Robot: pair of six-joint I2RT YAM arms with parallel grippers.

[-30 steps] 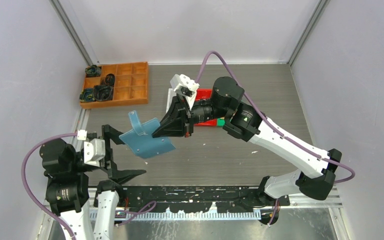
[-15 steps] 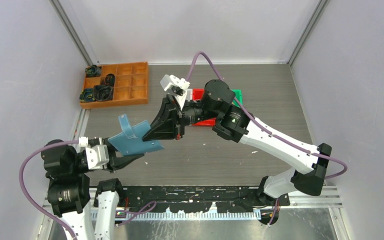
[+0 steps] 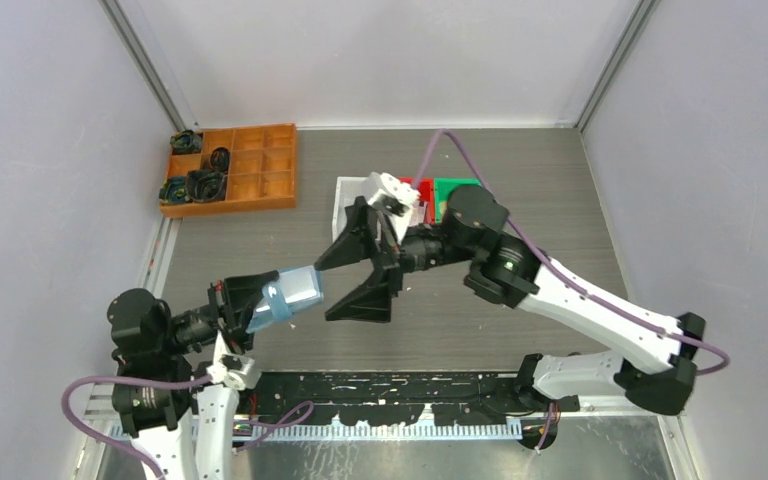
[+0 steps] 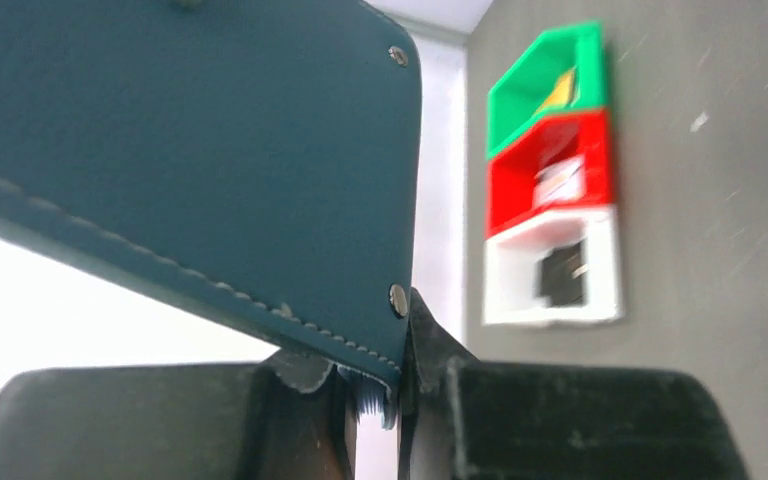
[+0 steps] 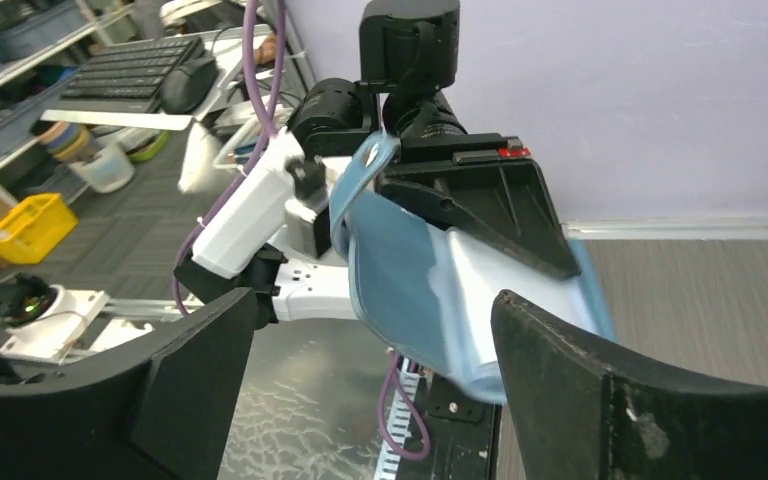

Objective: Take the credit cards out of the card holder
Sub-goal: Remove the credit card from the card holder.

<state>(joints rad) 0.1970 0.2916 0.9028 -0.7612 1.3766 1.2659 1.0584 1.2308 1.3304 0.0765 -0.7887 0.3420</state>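
Left gripper (image 3: 243,298): clamped tight on one edge of the card holder (image 3: 298,290).
Right gripper (image 3: 325,292): jaws spread wide, holding nothing, just right of it.
Holder position: raised over the table (image 3: 560,170), near left.
Bins (image 4: 550,180): far centre.

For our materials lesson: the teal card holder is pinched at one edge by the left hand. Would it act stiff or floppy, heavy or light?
Probably fairly stiff: the card holder juts out from the left hand without visible drooping. Likely light, since an edge pinch alone carries it. Its curved strap looks bendy.
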